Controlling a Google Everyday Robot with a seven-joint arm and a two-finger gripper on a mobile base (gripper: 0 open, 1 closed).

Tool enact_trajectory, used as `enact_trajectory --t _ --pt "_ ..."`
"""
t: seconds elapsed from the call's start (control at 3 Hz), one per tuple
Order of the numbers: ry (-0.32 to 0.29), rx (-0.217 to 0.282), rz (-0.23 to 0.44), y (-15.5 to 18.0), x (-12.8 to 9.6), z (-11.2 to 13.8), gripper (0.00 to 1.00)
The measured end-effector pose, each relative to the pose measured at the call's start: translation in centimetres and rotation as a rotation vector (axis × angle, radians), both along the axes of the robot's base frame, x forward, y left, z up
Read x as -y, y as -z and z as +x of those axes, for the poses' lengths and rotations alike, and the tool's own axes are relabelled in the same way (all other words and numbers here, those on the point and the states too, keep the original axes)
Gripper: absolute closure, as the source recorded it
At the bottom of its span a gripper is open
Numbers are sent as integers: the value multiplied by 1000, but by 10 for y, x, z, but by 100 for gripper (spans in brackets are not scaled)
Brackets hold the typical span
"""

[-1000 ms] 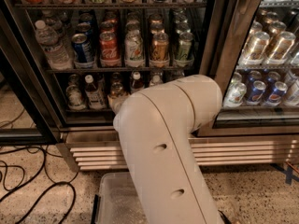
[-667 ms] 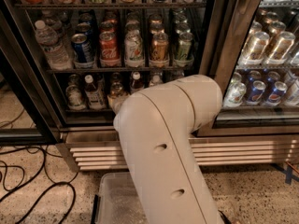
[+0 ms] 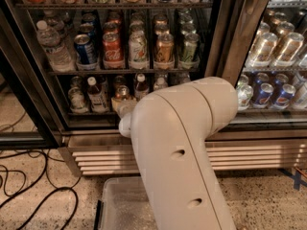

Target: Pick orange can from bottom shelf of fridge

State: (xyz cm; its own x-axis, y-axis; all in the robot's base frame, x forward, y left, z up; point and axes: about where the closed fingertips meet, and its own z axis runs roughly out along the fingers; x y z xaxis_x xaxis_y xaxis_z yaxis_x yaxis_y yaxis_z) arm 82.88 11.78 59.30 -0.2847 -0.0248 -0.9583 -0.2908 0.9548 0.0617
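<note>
Item: fridge [image 3: 219,37], glass-door drinks cooler, dark and steel frame, louvred grille [image 3: 100,158] along the base.

Item: bottom shelf [image 3: 91,113], dark rack with black front rail, carrying small bottles [image 3: 96,94] and short cans.

Item: orange can [image 3: 121,97], golden-orange body, silver top. It stands upright at the front of the bottom shelf, right of the white-capped small bottles and left of another white-capped bottle [image 3: 140,85].

Item: gripper [image 3: 125,114], pale, at the end of the large cream arm [image 3: 177,152] that fills the foreground. It is at the front rail of the bottom shelf, directly below and in front of the orange can. It seems to touch or nearly touch the can's lower part, though the overlap hides the contact. Whether the gripper is spread or closed cannot be told.

Item: upper rack, soda cans in a row: blue can [image 3: 87,49], red can [image 3: 112,49], amber can [image 3: 164,48], green can [image 3: 189,49]; a water bottle [image 3: 53,47] at the left end.

Item: second compartment to the right, silver and blue cans [image 3: 264,94].

Item: black cables [image 3: 19,176] on the speckled floor, left.

Item: clear tray [image 3: 120,210] beneath the arm.
</note>
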Motion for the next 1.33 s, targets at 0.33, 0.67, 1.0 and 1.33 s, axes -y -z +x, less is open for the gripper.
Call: enact_trajectory --t 0.33,0.67,1.0,1.33 --pt "12 -3 22 -4 5 -1 100" --pt "22 -5 44 -9 9 -2 100" --pt "25 -12 77 -15 12 -7 100" --pt "25 -12 76 -15 12 -7 100"
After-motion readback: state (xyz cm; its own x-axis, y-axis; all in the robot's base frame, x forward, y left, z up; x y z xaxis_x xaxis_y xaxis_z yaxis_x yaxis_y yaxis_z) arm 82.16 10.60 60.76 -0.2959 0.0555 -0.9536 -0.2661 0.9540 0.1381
